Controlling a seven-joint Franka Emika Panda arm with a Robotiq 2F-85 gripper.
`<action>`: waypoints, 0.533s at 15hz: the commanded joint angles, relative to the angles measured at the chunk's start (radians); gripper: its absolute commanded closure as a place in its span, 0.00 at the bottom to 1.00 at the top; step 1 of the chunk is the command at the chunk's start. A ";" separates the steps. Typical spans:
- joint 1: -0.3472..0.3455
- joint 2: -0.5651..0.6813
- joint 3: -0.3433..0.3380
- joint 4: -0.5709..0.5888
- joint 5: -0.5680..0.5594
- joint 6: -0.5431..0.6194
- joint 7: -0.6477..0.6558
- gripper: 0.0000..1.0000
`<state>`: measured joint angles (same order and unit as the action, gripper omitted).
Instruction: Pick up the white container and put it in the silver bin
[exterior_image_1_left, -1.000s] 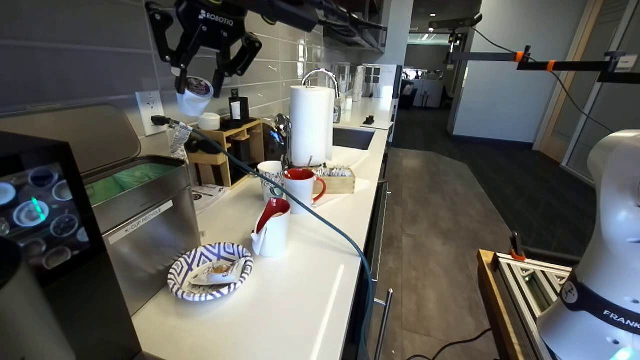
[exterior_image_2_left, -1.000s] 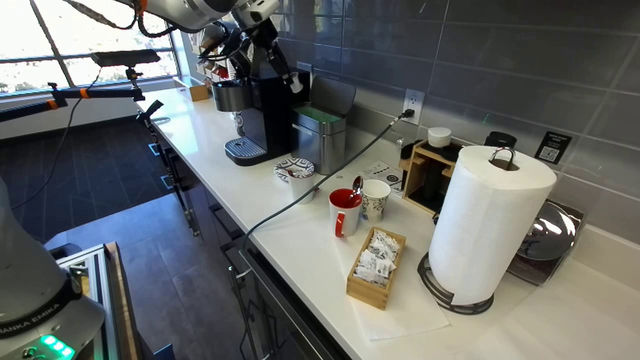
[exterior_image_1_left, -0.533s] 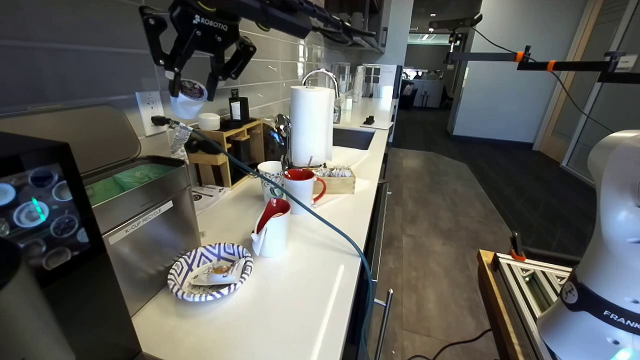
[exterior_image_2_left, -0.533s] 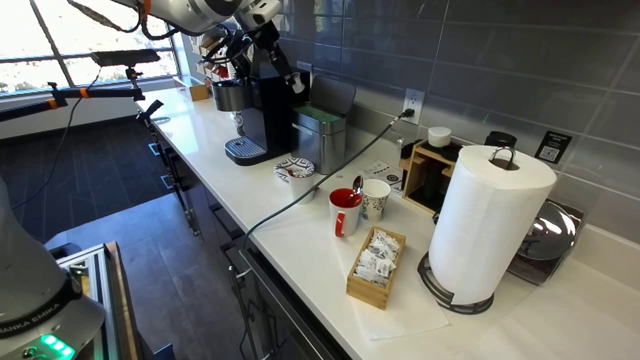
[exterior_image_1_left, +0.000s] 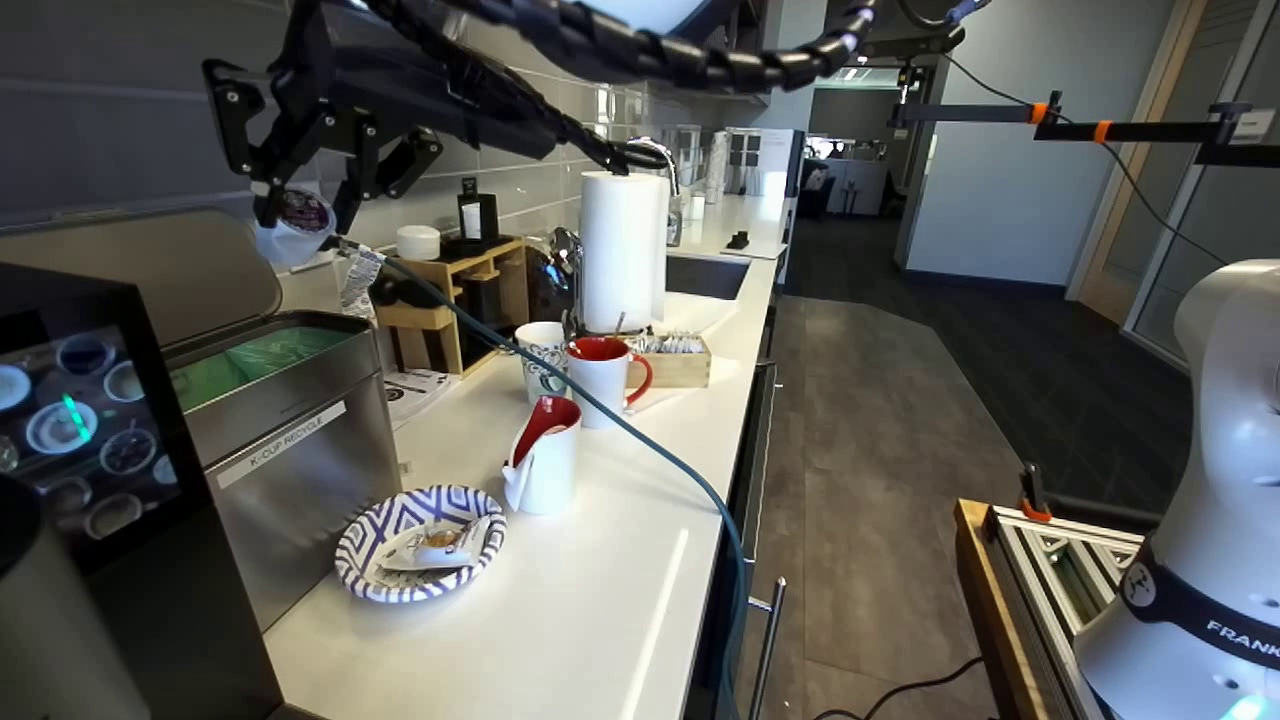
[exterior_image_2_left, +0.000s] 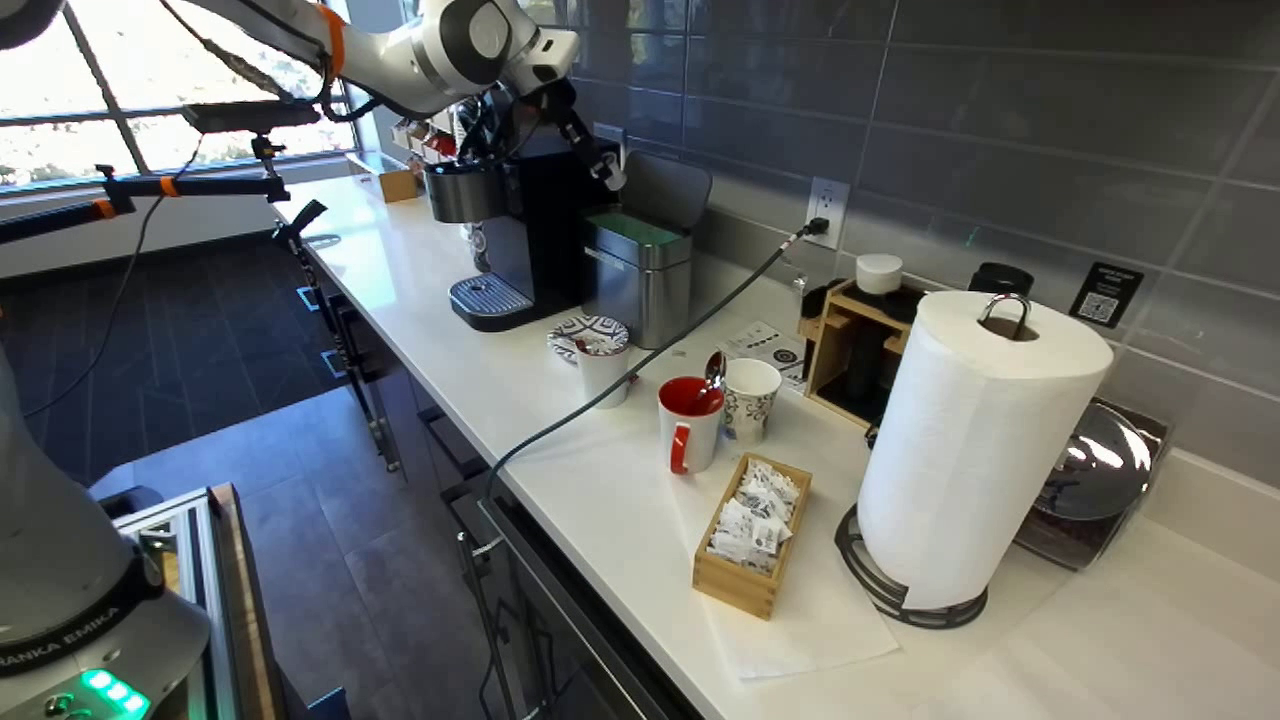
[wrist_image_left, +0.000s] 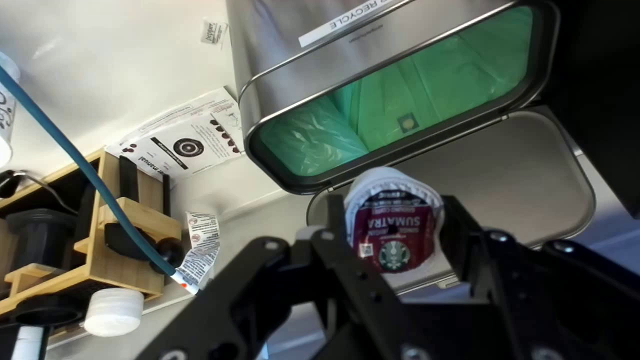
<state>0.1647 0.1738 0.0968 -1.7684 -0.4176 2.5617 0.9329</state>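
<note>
While the lid (wrist_image_left: 500, 180) of the bin (wrist_image_left: 272, 40) stood raised, the gripper (exterior_image_1_left: 306, 212) held the pod (wrist_image_left: 392, 230) aloft with one finger against either side, the tool being clamped on its load. The pod was tilted, its printed top facing into the wrist view, and it appeared higher than the rim in both exterior views. In the wrist view it covered part of the lid near the hinge, the mouth and green liner (wrist_image_left: 440, 80) lying beyond; whether it was directly over the mouth could not be told. The step in hand was judged to be the final carry before the drop. Good execution called for centring the pod over the mouth, away from the hinge, before any descent, since a release off-centre might have sent it against the lid or outside the bin. The fingers would best be lowered only until the pod reached rim level, clear of the walls and of the black machine (exterior_image_2_left: 550, 240) alongside, and then parted evenly, so that the pod fell straight onto the liner.
</note>
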 joint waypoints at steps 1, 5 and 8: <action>0.033 0.090 -0.030 0.099 -0.020 -0.002 -0.033 0.77; 0.057 0.167 -0.045 0.200 0.011 -0.037 -0.110 0.77; 0.070 0.217 -0.053 0.270 0.042 -0.082 -0.163 0.77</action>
<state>0.2077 0.3258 0.0637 -1.5961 -0.4133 2.5424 0.8270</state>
